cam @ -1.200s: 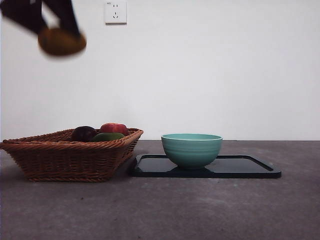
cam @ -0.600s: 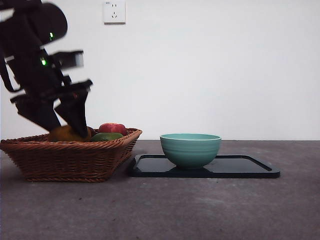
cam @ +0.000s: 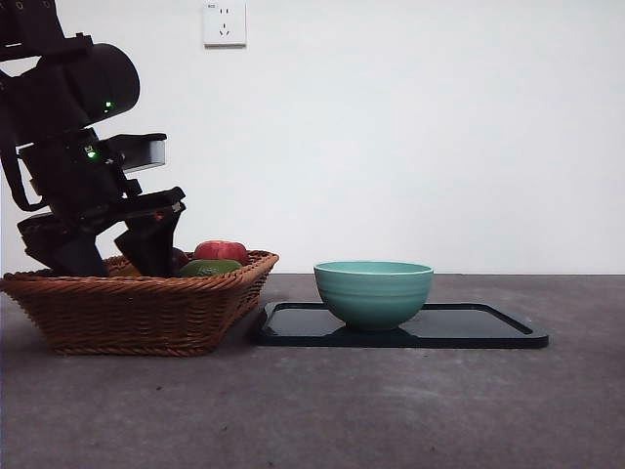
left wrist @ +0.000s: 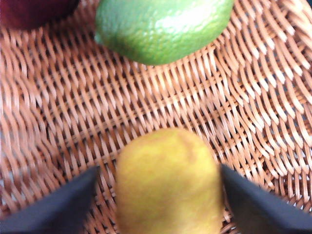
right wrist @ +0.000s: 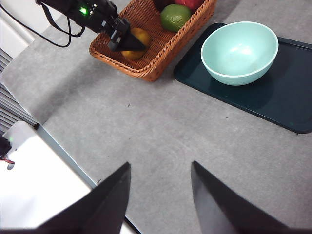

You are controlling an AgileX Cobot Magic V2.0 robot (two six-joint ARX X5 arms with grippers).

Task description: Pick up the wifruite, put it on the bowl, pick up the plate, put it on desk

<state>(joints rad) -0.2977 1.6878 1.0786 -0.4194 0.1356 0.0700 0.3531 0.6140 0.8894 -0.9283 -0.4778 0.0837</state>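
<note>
Reaching down into the wicker basket, the left tool has its jaws spread to either side of a yellow-brown fruit lying on the weave. Gaps show between each jaw and the fruit's skin, so nothing is gripped. A green fruit lies near, with a dark red one at the edge of the wrist view.

Bowl stands empty on the black tray, well apart from the basket, on the grey table. Right tool hangs open over bare table, holding nothing (waiting, by the look of it).

Risks, as I judge them:
- Fruit is rounded and smooth; jaws closing off-centre could squirt it out across the weave.
- Jaw tips sit low against the wicker; closing there could snag the strands and drag the basket.
- Green fruit is close enough to be nudged on the lift.
- Leaving the basket empty, a jaw could brush the fruit and roll it across the weave.
</note>
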